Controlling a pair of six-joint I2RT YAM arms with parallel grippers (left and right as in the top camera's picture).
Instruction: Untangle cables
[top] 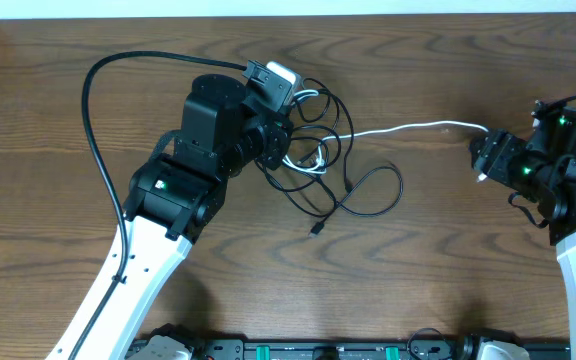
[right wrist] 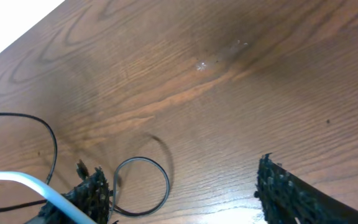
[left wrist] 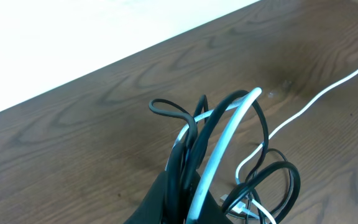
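A tangle of thin black cables and one white cable (top: 313,140) lies at the table's middle. My left gripper (top: 286,145) is shut on a bunch of them. In the left wrist view the gripper (left wrist: 191,205) holds black loops (left wrist: 191,121) and the white cable (left wrist: 229,134) raised off the table. The white cable (top: 418,127) runs right to my right gripper (top: 483,160). In the right wrist view that gripper (right wrist: 185,193) is open, and the white cable (right wrist: 17,182) passes outside its left finger. A black loop (right wrist: 143,186) lies on the table below.
A black cable loop (top: 373,195) trails from the tangle to a small plug (top: 316,230). The left arm's thick black cable (top: 93,110) arcs over the table's left part. The table's far edge (top: 368,12) meets a white wall. The arms' base rail (top: 318,350) runs along the front.
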